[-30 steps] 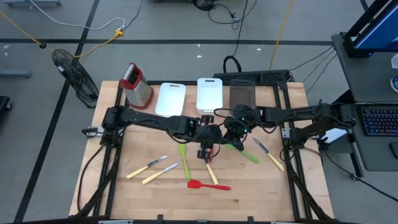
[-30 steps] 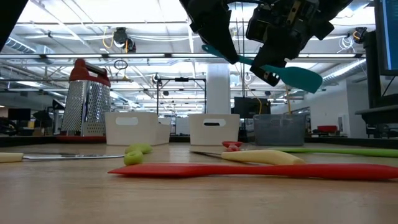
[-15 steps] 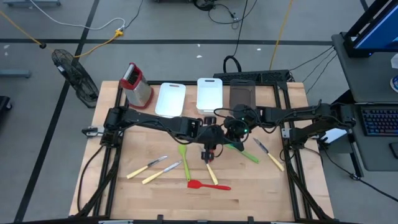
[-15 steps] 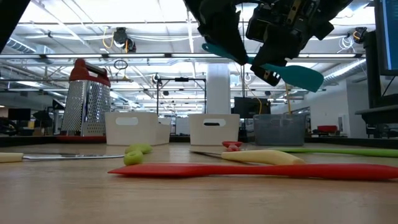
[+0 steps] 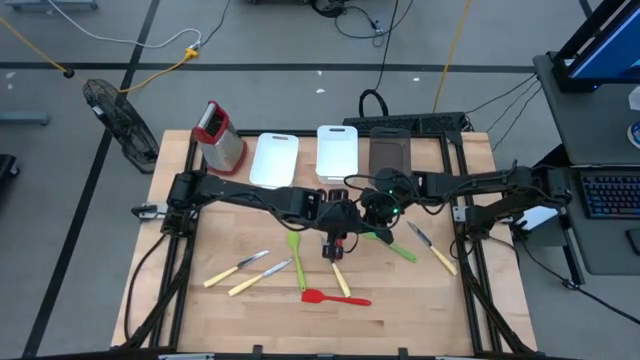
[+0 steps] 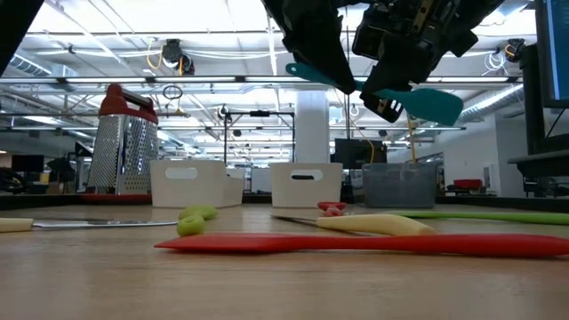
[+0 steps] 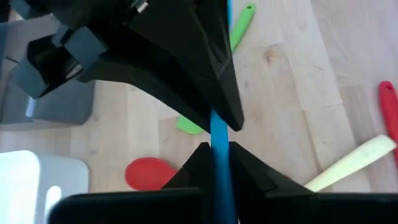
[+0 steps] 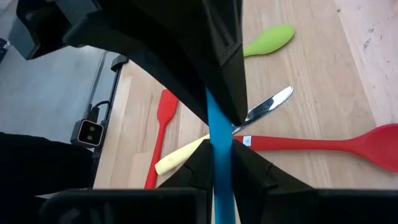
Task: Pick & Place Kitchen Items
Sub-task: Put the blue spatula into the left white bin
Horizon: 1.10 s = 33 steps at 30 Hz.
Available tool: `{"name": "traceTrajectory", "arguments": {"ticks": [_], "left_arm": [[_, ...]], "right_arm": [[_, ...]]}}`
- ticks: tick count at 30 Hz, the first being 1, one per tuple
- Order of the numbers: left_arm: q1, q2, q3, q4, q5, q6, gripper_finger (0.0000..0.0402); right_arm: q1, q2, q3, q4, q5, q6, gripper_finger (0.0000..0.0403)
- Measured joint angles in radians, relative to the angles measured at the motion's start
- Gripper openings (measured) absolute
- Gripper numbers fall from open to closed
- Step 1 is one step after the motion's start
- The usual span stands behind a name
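Nearest me in the low view, the red spatula (image 6: 356, 243) lies flat on the table (image 5: 400, 310). Just behind it are a yellow-handled knife (image 6: 373, 224) and a green spoon (image 6: 196, 220). None of these has shifted in the last second.

Above them, over the middle of the table, the blue spatula (image 6: 427, 105) hangs in the air between both arms. The left gripper (image 7: 214, 163) has its fingers closed tight on the blue handle. The right gripper (image 8: 217, 167) is pinched on the same handle from the other side.

The only change I can find is small. The left gripper has crept a touch closer to the right one, and the spatula's blade has lifted slightly. I read this as a hand-over at its midpoint, with neither side letting go yet. One gripper has to release before the spatula can travel on.

Farther back, two white bins (image 5: 274, 160) and the grey bin (image 5: 390, 152) wait along the far edge. The grater (image 5: 220, 135) stands at their left.
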Motion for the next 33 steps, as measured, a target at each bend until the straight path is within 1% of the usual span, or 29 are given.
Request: {"name": "traceTrajectory", "arguments": {"ticks": [1,4,13,15,20,25,29,33], "left_arm": [[0.001,0.0,0.0,0.0,0.001,-0.01,0.0017],[0.004,0.0,0.0,-0.002,0.002,-0.031,0.002],[0.004,0.0,0.0,-0.012,-0.009,-0.039,0.0014],[0.004,0.0,0.0,-0.019,-0.014,-0.039,0.0014],[0.003,-0.001,0.0,-0.066,-0.042,-0.045,0.0014],[-0.002,-0.001,0.001,-0.151,-0.042,-0.081,0.0014],[-0.008,-0.001,0.001,-0.275,-0.066,-0.14,0.0014],[-0.009,-0.009,0.0,-0.43,-0.106,-0.247,0.0014]], "right_arm": [[0.0,0.0,0.0,0.0,-0.001,0.0,0.0026],[0.0,0.0,0.0,0.001,0.004,0.0,0.0025],[0.0,0.0,0.0,0.003,0.01,0.005,0.0024],[0.0,0.0,0.0,0.004,0.016,0.01,0.0037],[-0.001,0.0,0.0,0.002,0.05,0.011,0.0092],[-0.001,0.0,0.0,0.001,0.093,0.007,0.0134],[-0.004,-0.001,0.0,0.0,0.093,-0.01,0.0155],[-0.021,-0.018,0.0,-0.009,0.093,-0.024,0.016]]}}
